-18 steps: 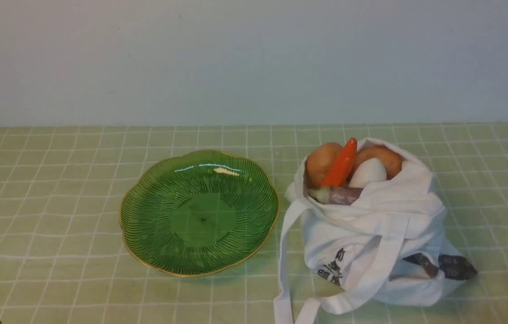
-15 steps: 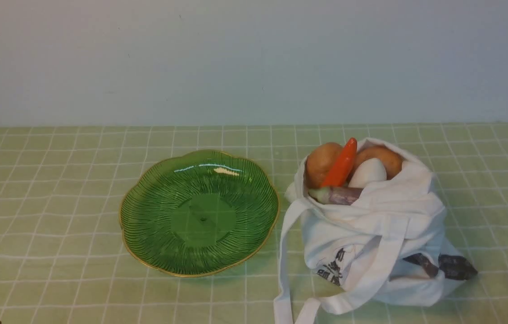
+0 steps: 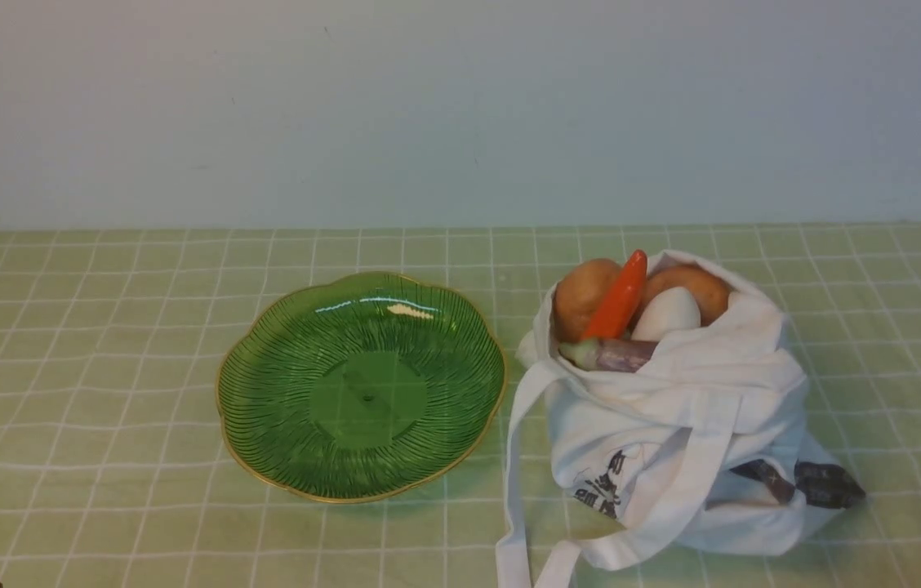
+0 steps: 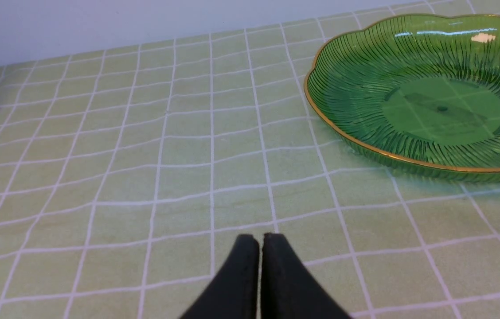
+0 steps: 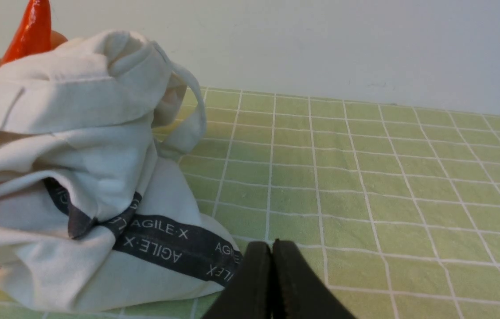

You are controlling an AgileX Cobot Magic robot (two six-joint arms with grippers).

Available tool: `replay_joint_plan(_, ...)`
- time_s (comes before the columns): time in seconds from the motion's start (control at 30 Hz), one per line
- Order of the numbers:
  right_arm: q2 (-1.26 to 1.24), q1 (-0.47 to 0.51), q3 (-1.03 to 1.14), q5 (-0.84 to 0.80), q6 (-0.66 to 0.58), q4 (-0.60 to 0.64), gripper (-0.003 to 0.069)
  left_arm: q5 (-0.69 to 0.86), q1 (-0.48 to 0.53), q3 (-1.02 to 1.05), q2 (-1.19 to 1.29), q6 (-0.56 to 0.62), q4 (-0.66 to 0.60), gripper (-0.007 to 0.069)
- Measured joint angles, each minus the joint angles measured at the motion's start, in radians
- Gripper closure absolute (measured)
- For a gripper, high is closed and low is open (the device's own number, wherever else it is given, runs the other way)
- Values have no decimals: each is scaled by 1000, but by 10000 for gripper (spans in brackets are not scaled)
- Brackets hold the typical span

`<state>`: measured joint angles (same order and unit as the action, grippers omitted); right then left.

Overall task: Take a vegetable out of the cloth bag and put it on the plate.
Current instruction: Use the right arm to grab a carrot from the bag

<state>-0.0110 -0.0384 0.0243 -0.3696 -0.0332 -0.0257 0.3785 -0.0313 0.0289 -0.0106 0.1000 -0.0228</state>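
The red chili pepper sticks tip-up out of the white cloth bag (image 3: 673, 425), at the right of the front view. Its stem is hidden inside. The pepper's tip (image 5: 30, 29) and the bag (image 5: 77, 177) also show in the right wrist view. The green ribbed plate (image 3: 273, 408) with a gold rim lies left of the bag and is empty; it also shows in the left wrist view (image 4: 356, 75). My left gripper (image 4: 260, 237) is shut and empty over the cloth, near the plate. My right gripper (image 5: 272, 243) is shut and empty beside the bag's base. Neither gripper shows in the front view.
Two brown potatoes (image 3: 583, 294), a white round thing (image 3: 667, 314) and a pale purple eggplant (image 3: 611, 354) fill the bag's mouth around the pepper. The bag's long straps (image 3: 513, 490) trail to the front edge. A green checked tablecloth (image 3: 101, 367) covers the table; a pale wall stands behind.
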Motion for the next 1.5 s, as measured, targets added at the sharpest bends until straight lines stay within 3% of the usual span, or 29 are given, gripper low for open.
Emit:
replay_joint_plan(0.57, 0, 0, 0, 10, 15, 26, 673, 0, 0, 0, 0, 0, 0, 629)
replay_joint_plan(0.83, 0, 0, 5, 363, 137, 376, 673, 0, 0, 0, 0, 0, 0, 629)
replay_joint_plan(1.23, 0, 1, 0, 725, 173, 417, 673, 0, 0, 0, 0, 0, 0, 629)
replay_joint_plan(1.33, 6, 1, -107, 652, 193, 351, 673, 0, 0, 0, 0, 0, 0, 629)
replay_joint_plan(1.5, 162, 1, -364, 357, 191, 297, 673, 0, 0, 0, 0, 0, 0, 629)
